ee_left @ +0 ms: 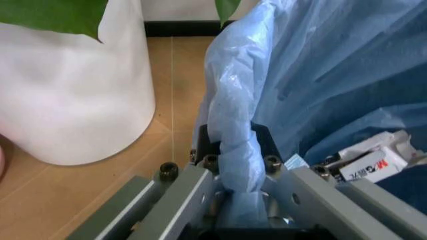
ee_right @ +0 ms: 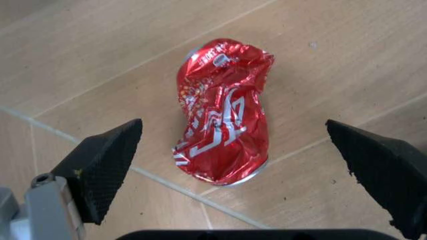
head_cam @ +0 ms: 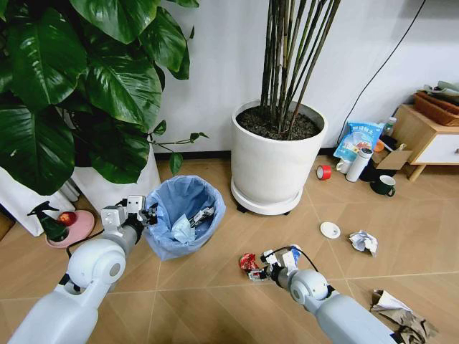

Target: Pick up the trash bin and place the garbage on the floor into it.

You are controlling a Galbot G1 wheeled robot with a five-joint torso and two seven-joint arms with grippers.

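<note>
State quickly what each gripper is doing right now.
Left gripper: shut on the bin rim.
Right gripper: open, poised over the crushed red can on the floor.

Both arms are glossy white with rounded, ball-like joints and light grey bands between the segments. The left gripper (head_cam: 147, 213) is built of grey metal plates fastened with black socket-head screws, with a black block between the plates; a thin black cable runs along its forearm. The right gripper (head_cam: 257, 271) has grey metal links ending in black wedge-shaped pads (ee_right: 107, 167) with a fine knurled texture, and a black cable loops above its wrist.
</note>
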